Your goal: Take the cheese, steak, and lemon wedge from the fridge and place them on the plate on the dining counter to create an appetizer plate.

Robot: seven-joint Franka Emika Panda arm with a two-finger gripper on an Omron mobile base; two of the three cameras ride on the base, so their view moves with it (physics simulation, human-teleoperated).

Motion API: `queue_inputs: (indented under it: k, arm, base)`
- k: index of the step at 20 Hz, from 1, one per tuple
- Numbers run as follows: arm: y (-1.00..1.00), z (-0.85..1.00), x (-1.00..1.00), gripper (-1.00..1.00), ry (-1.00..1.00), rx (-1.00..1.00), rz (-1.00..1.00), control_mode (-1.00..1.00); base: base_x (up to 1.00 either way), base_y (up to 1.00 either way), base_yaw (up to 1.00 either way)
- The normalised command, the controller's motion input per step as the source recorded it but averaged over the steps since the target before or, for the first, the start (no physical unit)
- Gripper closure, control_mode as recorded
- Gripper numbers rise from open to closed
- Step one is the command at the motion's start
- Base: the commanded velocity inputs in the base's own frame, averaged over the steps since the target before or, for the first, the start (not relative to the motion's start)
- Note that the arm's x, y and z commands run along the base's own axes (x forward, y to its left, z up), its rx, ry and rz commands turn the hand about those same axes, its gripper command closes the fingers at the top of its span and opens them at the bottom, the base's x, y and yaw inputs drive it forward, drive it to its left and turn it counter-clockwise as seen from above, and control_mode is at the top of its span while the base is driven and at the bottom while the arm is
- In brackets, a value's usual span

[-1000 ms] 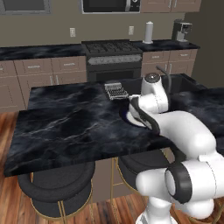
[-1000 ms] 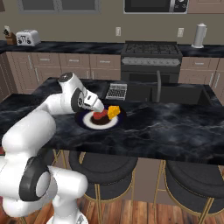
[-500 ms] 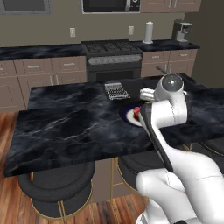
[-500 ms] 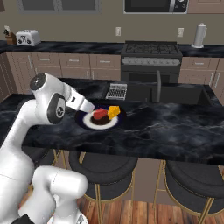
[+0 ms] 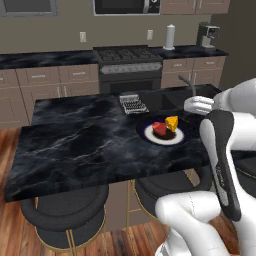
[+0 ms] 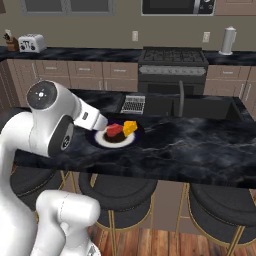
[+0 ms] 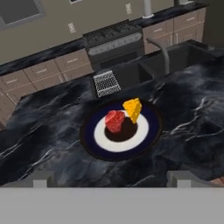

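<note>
With its fingers (image 7: 40, 179) spread wide and holding nothing, the gripper (image 7: 109, 181) sits back from the plate (image 7: 151, 131), where steak (image 7: 115, 120) and cheese (image 7: 133, 109) lie just ahead, so fetching the lemon from the fridge looks next.

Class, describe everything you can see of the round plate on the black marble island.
The round plate with a wide dark navy rim and white inner ring lies flat on the black marble-topped dining counter, near its sink side, just in front of a small metal wire rack. It looks glossy. On its dark centre rest a bright red steak slab and an orange-yellow cheese chunk, side by side.
</note>
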Motion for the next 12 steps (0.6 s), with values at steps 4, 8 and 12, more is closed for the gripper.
queue_inputs:
  k: [4,8,12]
  arm:
    - [0.00,0.18,-0.50,-1.00,-0.05,-0.05,0.29,-1.00]
    - [0.04,0.00,-0.28,-1.00,-0.03,-0.08,0.11,-1.00]
    - [0.00,0.00,-0.01,-1.00,0.00,0.00,0.00,-1.00]
  base:
    - [0.00,0.00,0.00]
    - [0.00,0.00,0.00]
    - [0.00,0.00,0.00]
